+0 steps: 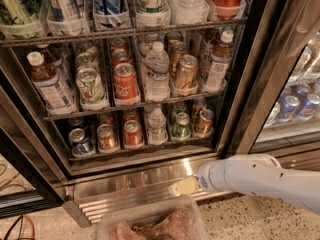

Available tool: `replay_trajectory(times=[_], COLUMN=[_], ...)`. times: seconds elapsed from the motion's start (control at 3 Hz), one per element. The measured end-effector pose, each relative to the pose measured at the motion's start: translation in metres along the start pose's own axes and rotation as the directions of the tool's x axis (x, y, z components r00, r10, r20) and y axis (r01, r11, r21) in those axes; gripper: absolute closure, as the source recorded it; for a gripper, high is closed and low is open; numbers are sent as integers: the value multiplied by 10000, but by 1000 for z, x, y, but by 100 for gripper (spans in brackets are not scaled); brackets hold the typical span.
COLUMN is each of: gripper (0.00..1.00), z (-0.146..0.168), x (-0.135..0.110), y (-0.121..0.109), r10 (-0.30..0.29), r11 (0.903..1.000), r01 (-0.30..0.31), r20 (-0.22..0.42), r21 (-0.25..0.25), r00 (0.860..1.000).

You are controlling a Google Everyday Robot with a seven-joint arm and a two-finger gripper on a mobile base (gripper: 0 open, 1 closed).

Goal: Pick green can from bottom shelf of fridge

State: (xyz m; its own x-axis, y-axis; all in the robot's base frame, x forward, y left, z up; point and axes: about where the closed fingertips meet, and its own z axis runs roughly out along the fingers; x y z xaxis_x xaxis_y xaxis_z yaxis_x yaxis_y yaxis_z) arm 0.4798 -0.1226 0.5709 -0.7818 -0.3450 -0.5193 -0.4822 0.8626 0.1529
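The fridge stands open, with wire racks of drinks. On the bottom shelf a row stands: a blue can, a gold can, a red can, a water bottle, the green can and a gold-brown can. The green can is dark green with a silver top, upright, second from the right. My gripper is at the end of the white arm, low in front of the ribbed steel base. It is below the green can, well apart from it, and holds nothing that I can see.
The shelf above holds brown tea bottles, a white can with green marks, a red can, a water bottle and a gold can. A clear plastic bin sits on the floor under the gripper. A silver door frame stands to the right.
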Motion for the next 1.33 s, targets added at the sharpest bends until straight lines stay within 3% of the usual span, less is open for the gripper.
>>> replay_trajectory(times=[0.33, 0.67, 1.0, 1.33], gripper=[0, 0, 0, 0], z=[5, 0, 0, 14], x=[-23, -48, -48, -56], y=[-25, -67, -67, -49], r10=[-99, -98, -97, 75], r11=[9963, 9831, 9831, 9901], r01=[19, -249, -250, -393], r20=[932, 1880, 1880, 2289], r21=[857, 1812, 1811, 1348], r00=[9956, 9821, 9821, 9734])
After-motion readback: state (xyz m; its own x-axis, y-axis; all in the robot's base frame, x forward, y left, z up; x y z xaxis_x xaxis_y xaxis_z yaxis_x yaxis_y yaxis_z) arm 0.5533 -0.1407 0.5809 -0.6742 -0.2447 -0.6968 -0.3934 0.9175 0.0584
